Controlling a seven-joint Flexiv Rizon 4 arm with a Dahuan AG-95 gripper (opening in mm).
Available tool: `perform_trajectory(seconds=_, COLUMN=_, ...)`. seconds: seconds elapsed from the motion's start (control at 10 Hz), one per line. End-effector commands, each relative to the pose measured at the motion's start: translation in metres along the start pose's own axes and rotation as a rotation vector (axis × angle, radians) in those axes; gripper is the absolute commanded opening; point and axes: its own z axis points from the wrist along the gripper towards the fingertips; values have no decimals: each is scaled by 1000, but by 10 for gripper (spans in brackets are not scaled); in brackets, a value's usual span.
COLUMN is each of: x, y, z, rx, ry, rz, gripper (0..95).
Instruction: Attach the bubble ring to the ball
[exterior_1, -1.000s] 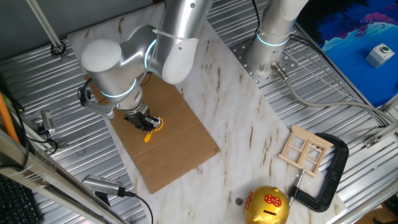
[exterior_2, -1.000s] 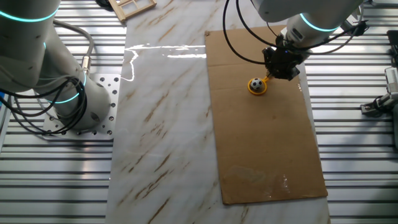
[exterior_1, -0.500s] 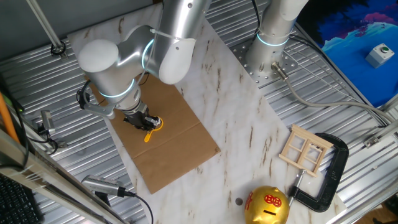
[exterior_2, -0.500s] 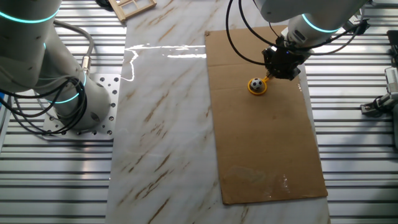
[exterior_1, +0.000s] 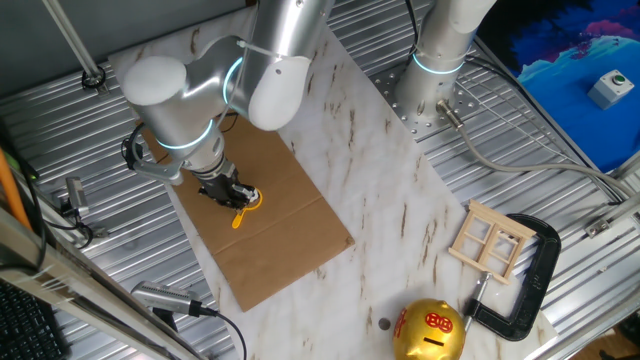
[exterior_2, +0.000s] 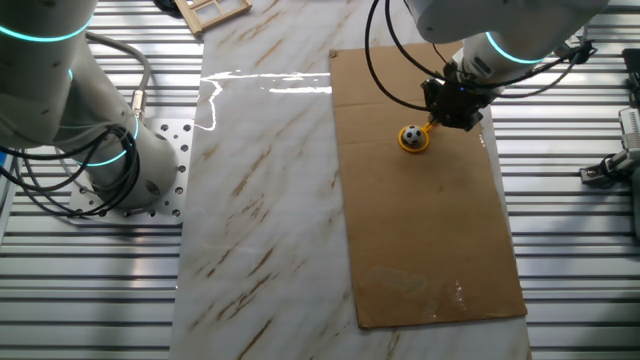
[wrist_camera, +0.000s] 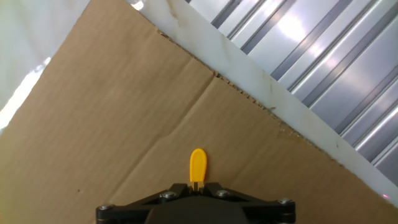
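1. The gripper (exterior_2: 455, 108) is low over the cardboard sheet (exterior_2: 425, 230), its fingers clenched on the handle of the bubble ring (exterior_2: 416, 138).
2. Key relation: the ring's hoop lies around the ball (exterior_2: 411, 133), directly off the fingertips, the handle's long axis running from the jaws to the hoop.
3. Hand view: the yellow handle tip (wrist_camera: 198, 165) pokes out past the black jaw block, pointing across the cardboard; hoop and ball are hidden behind the hand.
4. Materials: thin, glossy yellow-orange plastic hoop; a small hard white ball with black patches, likely to roll.
5. Flat matte cardboard with a crease, on a marble-patterned tabletop (exterior_2: 260, 160).
6. My read: the ring looks essentially placed; letting go would come next.
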Motion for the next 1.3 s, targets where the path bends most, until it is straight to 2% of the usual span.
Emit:
perform_trajectory(seconds=0.1, x=0, y=0, z=0, rx=4, ry=1, rz=-7, gripper=0)
perform_trajectory(seconds=0.7, x=0, y=0, z=0, rx=7, ry=3, rz=8, gripper=0)
perform_trajectory(seconds=1.2, x=0, y=0, z=0, rx=10, ry=19, rz=-15, gripper=0)
perform_trajectory(seconds=1.3, x=0, y=0, z=0, rx=18, ry=27, rz=-13, gripper=0)
